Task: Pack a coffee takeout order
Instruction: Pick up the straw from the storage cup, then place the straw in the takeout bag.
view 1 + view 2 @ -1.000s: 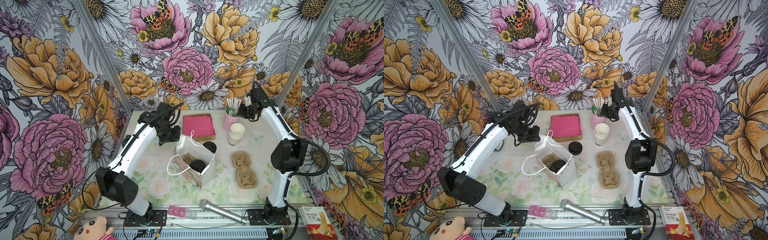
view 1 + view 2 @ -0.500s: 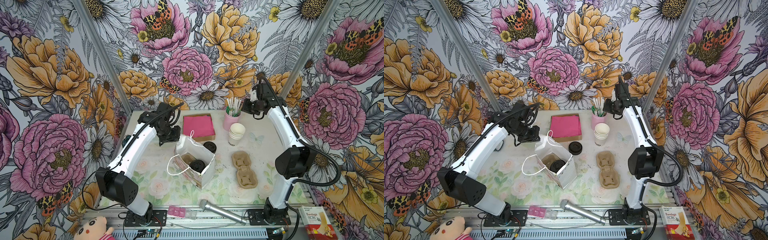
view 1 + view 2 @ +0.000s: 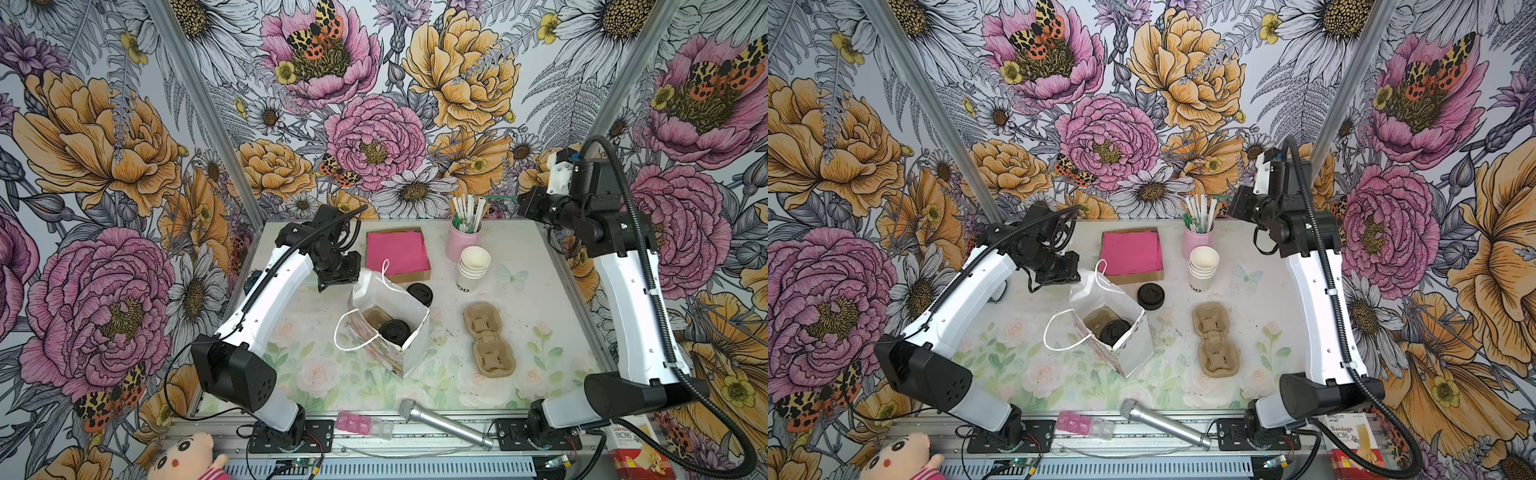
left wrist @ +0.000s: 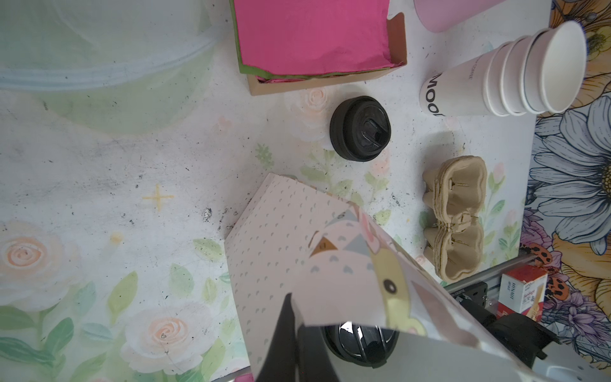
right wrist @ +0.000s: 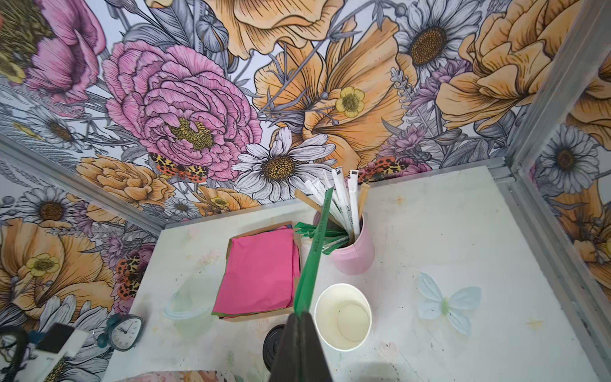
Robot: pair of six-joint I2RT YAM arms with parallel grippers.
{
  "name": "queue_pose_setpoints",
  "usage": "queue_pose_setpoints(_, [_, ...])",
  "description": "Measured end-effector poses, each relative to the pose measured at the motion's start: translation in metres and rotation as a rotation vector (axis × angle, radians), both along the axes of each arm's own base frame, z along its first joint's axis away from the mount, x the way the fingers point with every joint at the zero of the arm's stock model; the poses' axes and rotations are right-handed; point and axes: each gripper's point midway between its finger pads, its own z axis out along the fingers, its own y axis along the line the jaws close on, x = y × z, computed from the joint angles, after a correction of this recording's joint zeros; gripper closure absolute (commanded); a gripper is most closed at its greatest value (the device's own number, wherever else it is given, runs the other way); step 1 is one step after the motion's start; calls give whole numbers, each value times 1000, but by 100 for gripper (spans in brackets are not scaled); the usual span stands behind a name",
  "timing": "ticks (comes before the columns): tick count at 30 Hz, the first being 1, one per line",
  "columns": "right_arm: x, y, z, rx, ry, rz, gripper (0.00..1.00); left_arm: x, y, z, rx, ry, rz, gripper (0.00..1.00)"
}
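White paper cups (image 3: pixel 473 266) stand stacked behind the paper bag (image 3: pixel 388 293), toward the right arm. A black lid (image 3: pixel 419 293) lies just behind the bag. Farther back, pink napkins (image 3: pixel 397 251) fill a cardboard tray (image 3: pixel 415 275). Inside the bag sit a brown carrier (image 3: pixel 374 318) and a second lid (image 3: pixel 395 331). The left gripper (image 4: pixel 294 317) is clamped on the bag's rim. The right gripper (image 5: pixel 299 317), closed, pinches a green wrapped stick (image 5: pixel 314 251) lifted clear of a pink holder (image 5: pixel 353 258).

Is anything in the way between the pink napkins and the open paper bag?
Nothing solid shows. The pink napkin lies just behind the paper bag; only the bag's white handle loop rises between them. The left fingers pinch its rim.
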Motion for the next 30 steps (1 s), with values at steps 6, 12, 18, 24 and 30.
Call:
queue_pose_setpoints(6, [-54,52,44,111,-82,200,100,3,0,1,0,-1,1,100])
queue_pose_setpoints(12, [-124,137,57,190,-55,516,100,7,-1,0,1,1,1,100])
queue_pose_setpoints(18, [-169,181,48,173,28,698,100,8,-1,0,1,2,1,100])
queue_pose_setpoints(24, [-189,204,19,70,140,770,100,8,-1,0,1,2,1,100])
queue_pose_setpoints(30, [-200,214,-4,-40,220,811,100,8,-1,0,1,2,1,100])
